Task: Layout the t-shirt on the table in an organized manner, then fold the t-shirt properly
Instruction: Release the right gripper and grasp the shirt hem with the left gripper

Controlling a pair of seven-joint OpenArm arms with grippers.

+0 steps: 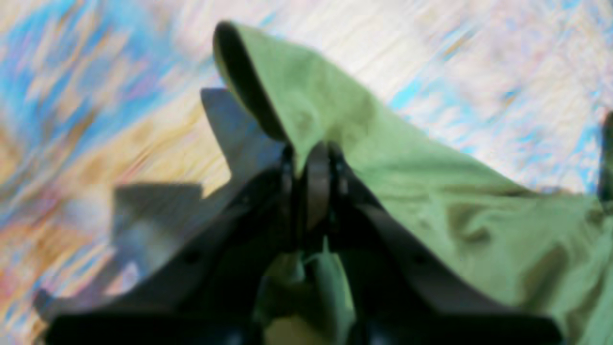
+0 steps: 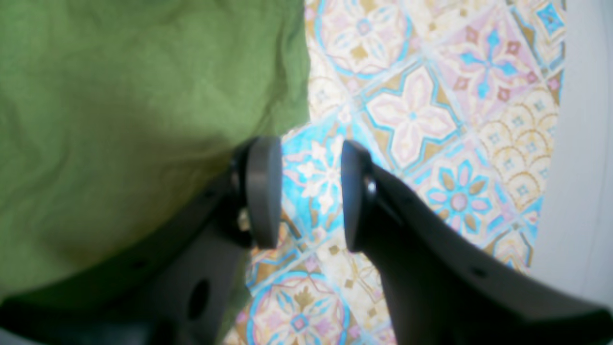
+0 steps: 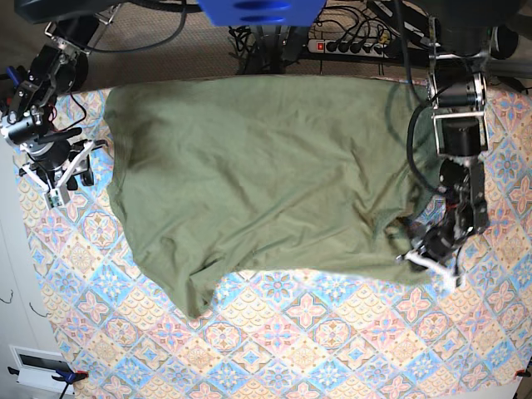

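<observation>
The olive-green t-shirt [image 3: 266,166] lies spread across the far half of the patterned table [image 3: 332,349], with one sleeve pointing toward the near left. At the shirt's right edge my left gripper [image 3: 416,253] is shut on a bunched fold. In the blurred left wrist view the left gripper [image 1: 311,163] pinches the t-shirt [image 1: 431,191], which rises in a ridge above the table [image 1: 96,96]. My right gripper [image 3: 66,179] stands open beside the shirt's left edge. In the right wrist view the right gripper [image 2: 311,191] holds nothing over the table [image 2: 431,120], and the t-shirt [image 2: 119,120] lies just left of it.
A power strip with cables [image 3: 349,46] lies on the floor behind the table. A blue part of the robot's base [image 3: 262,10] sits at the top middle. The table's left edge [image 3: 18,216] runs close to my right gripper, with a white box [image 3: 37,366] below it.
</observation>
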